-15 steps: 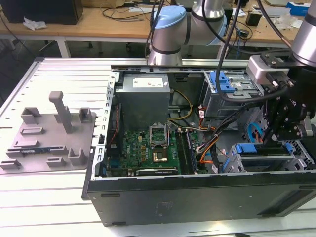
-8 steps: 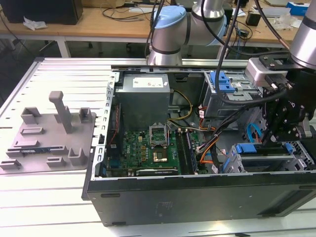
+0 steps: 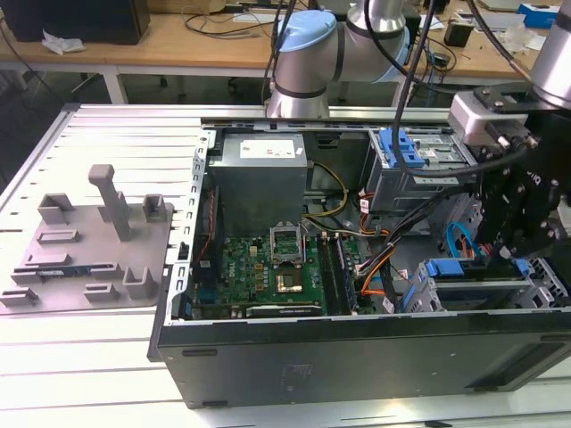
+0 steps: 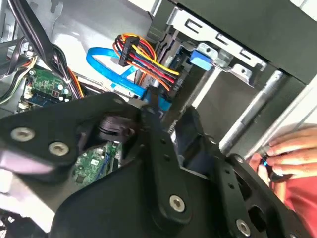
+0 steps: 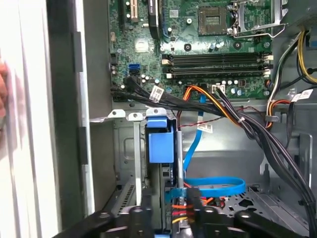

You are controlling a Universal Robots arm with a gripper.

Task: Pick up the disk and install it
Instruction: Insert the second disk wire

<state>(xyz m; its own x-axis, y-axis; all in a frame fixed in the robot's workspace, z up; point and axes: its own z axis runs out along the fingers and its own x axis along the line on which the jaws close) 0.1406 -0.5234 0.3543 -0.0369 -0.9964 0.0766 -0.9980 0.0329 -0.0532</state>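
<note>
Currently the claw (image 3: 516, 234) hangs inside the computer case (image 3: 357, 357), directly above the drive bay, where the disk (image 3: 473, 276) sits, long axis across the bay; claw is partly open.

Open PC case (image 3: 357, 352) on slatted table (image 3: 107, 374), motherboard (image 3: 268, 272) exposed. Gripper (image 3: 522, 234) down inside case at exterior view's right, above blue-framed disk (image 3: 473, 275) in drive bay. Grey holder tray (image 3: 89, 241) sits outside, left
</note>
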